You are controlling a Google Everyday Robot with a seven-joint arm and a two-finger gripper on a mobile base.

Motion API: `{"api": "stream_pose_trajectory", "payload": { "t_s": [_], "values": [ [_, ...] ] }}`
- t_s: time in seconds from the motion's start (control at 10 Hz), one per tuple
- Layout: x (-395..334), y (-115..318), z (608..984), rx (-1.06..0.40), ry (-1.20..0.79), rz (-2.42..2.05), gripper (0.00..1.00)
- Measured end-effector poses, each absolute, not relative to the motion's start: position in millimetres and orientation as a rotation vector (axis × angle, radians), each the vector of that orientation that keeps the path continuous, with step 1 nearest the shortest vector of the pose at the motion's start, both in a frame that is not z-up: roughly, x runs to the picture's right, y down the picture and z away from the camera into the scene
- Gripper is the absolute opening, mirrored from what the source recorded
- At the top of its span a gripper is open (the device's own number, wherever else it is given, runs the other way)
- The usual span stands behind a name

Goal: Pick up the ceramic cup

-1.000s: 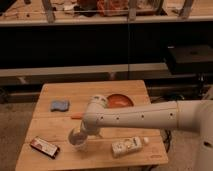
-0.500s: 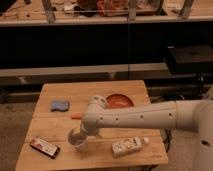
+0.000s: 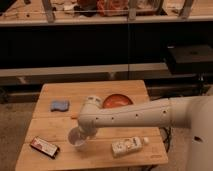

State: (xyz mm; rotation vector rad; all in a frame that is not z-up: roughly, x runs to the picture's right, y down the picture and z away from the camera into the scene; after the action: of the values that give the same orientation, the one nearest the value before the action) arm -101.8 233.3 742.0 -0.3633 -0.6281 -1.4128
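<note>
The ceramic cup (image 3: 77, 140) is a pale, whitish cup standing on the wooden table (image 3: 95, 92) near its front left. My white arm reaches in from the right across the table. The gripper (image 3: 81, 134) is at the arm's end, pointing down right at the cup and overlapping its top. The gripper hides part of the cup.
A blue sponge (image 3: 60, 105) lies at the left back of the table. A red bowl (image 3: 118, 101) sits at the back, partly behind the arm. A dark snack packet (image 3: 44, 147) lies at the front left and a white bottle (image 3: 127, 146) at the front right. Dark shelves stand behind the table.
</note>
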Motion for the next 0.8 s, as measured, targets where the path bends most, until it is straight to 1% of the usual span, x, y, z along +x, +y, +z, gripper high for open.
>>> {"api": "stream_pose_trajectory", "payload": {
  "t_s": [0.2, 0.3, 0.7, 0.8],
  "values": [
    [-100.1, 232.9, 743.3, -0.365, -0.624, -1.401, 0.04],
    [-99.8, 233.5, 742.9, -0.366, -0.627, -1.395, 0.00],
    [-96.8, 231.6, 742.4, -0.356, -0.629, -1.384, 0.00],
    [-95.8, 225.3, 741.9, -0.354, -0.625, -1.390, 0.00]
  ]
}}
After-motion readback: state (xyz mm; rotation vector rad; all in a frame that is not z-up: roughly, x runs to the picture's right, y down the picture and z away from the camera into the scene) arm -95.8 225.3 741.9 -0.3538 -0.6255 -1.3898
